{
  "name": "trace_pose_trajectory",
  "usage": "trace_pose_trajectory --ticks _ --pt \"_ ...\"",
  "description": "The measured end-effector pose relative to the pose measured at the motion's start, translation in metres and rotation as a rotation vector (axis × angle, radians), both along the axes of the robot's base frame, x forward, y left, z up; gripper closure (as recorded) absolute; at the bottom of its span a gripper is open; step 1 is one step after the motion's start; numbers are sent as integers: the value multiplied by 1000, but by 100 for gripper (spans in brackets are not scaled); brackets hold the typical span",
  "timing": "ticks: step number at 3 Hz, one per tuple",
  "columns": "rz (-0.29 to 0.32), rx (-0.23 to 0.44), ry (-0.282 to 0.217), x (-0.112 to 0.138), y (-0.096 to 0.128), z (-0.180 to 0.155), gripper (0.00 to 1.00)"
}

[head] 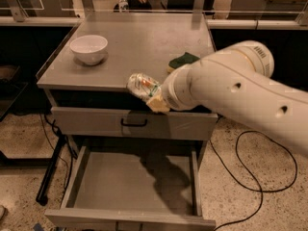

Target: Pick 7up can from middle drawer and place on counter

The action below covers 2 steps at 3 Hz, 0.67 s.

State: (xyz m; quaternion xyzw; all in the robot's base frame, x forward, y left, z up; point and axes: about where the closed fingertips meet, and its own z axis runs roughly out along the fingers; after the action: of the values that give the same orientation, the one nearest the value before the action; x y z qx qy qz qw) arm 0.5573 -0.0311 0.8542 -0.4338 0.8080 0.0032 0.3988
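At frame centre the gripper had its fingers shut round the can by the tabletop edge. It looked light, thin-walled, dented, probably slippery, and best held mid-body.

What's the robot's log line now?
pincer: shut on can | place: by counter front edge | drawer: open | next: likely set can down

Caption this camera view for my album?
Gripper holds 7up can at the counter edge, above the open middle drawer.
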Motion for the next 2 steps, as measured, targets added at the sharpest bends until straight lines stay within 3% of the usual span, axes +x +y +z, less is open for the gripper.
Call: trace_pose_trajectory --ticks 1,2 --pt "-13 -25 -54 36 3 43 100" --pt "-8 -24 -72 39 7 55 100"
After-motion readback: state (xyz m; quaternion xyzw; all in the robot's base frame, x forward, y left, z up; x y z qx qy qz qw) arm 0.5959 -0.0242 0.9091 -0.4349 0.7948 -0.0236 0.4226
